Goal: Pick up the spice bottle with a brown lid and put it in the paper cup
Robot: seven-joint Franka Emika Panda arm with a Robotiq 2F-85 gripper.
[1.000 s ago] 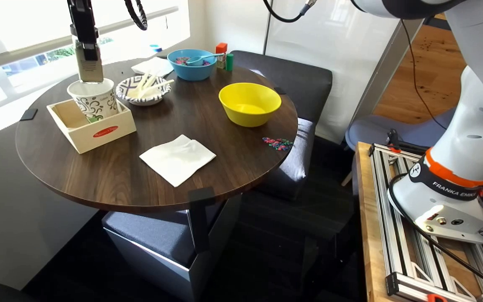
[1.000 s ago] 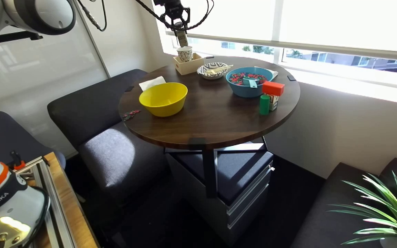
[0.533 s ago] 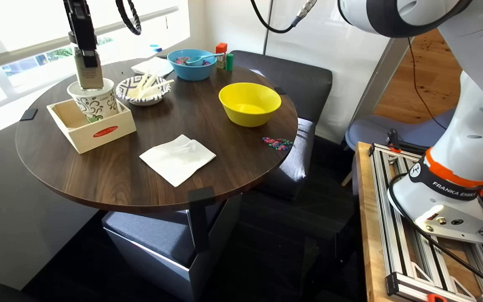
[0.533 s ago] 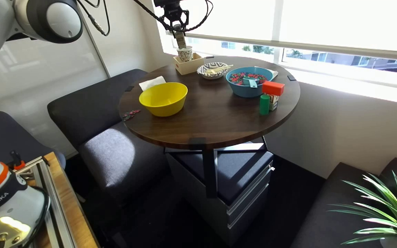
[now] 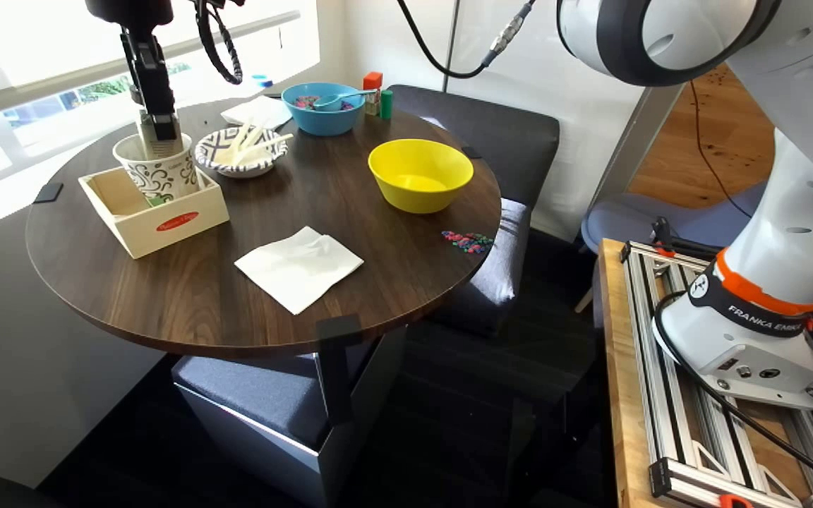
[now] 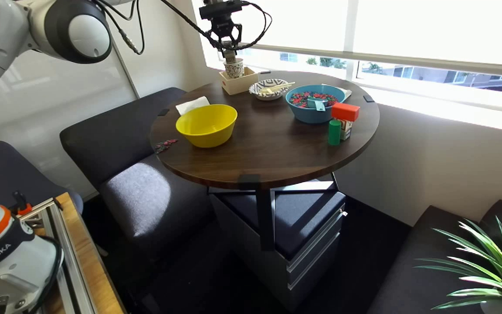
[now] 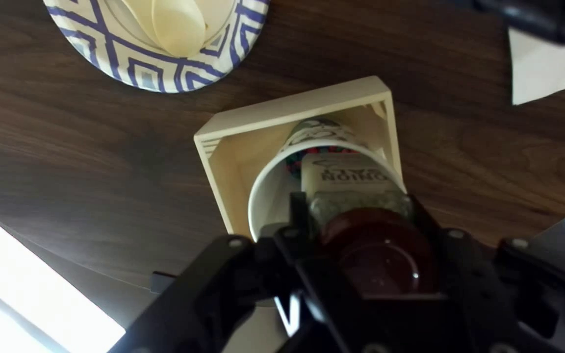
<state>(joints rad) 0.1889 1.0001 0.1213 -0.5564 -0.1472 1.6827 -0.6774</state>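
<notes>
The spice bottle shows its brown lid (image 7: 380, 245) and pale body reading "ONION SALT" (image 7: 346, 174) in the wrist view. My gripper (image 7: 358, 208) is shut on it, one finger on each side of the bottle near the lid. In an exterior view the fingers (image 5: 165, 127) stand over the cup, and the bottle (image 5: 159, 147) goes down into it. The white paper cup (image 5: 163, 176) with dark swirls stands in a wooden box; it also shows in an exterior view (image 6: 234, 69) and the wrist view (image 7: 268, 196). The bottle's lower end is hidden inside the cup.
The pale wooden box (image 5: 181, 215) surrounds the cup. A patterned paper bowl (image 5: 219, 155) with utensils stands close by. A blue bowl (image 5: 323, 120), a yellow bowl (image 5: 420, 187) and a napkin (image 5: 299, 271) are on the round table (image 5: 258, 204). Small coloured bits (image 7: 299, 159) lie inside the cup.
My gripper has moved down with the bottle held. The bottle's lower end has gone from the cup's mouth to inside the cup. Cup and box have not moved.
</notes>
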